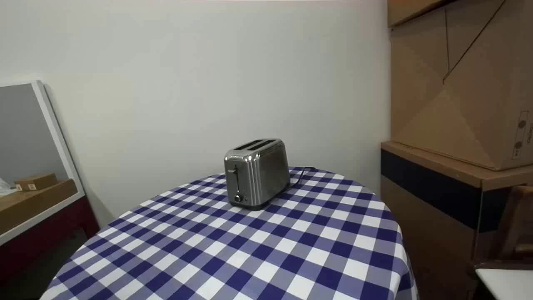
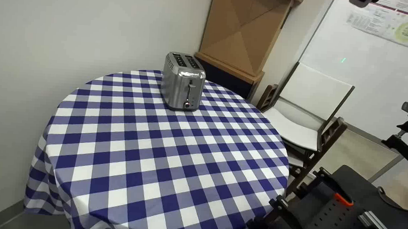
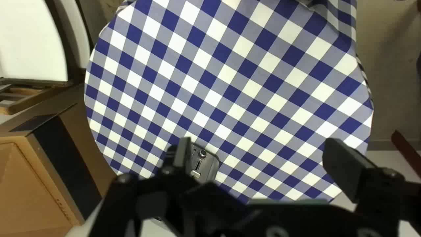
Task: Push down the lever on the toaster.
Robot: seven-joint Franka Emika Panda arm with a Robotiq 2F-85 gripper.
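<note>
The toaster (image 2: 183, 82) stands upright on the tabletop (image 2: 144, 160), at the upper centre of the frame in an exterior view. In the wrist view it appears low, slightly left of centre. The tool (image 3: 258, 148) has its fingers (image 3: 343, 171) spread wide, with nothing held between them.

Locate the lever (image 1: 232, 171) on the narrow end of the toaster. It sits near the top of its slot (image 1: 237, 183), so treat the press as not yet done. The dial (image 2: 187, 104) is below it; do not load that control.

Treat the housing (image 1: 272, 177) as stiff, smooth metal, probably slippery under the tips. Expect moderate weight: the toaster should take a vertical push well, but a sideways push may slide it or drag the checked cloth (image 1: 233, 250). Expect the lever to be small, firm and spring-loaded, with resistance that rises towards the bottom of its travel.

Do not grasp the housing. Bring the fingers together, place the joined tips on the upper face of the lever, near its outer edge, and press straight down along the slot. Avoid twisting; the lever may bend, or slip from under the tips.

In the wrist view, the finger at frame left covers part of the toaster, so you cannot readily judge the clearance to the lever.
</note>
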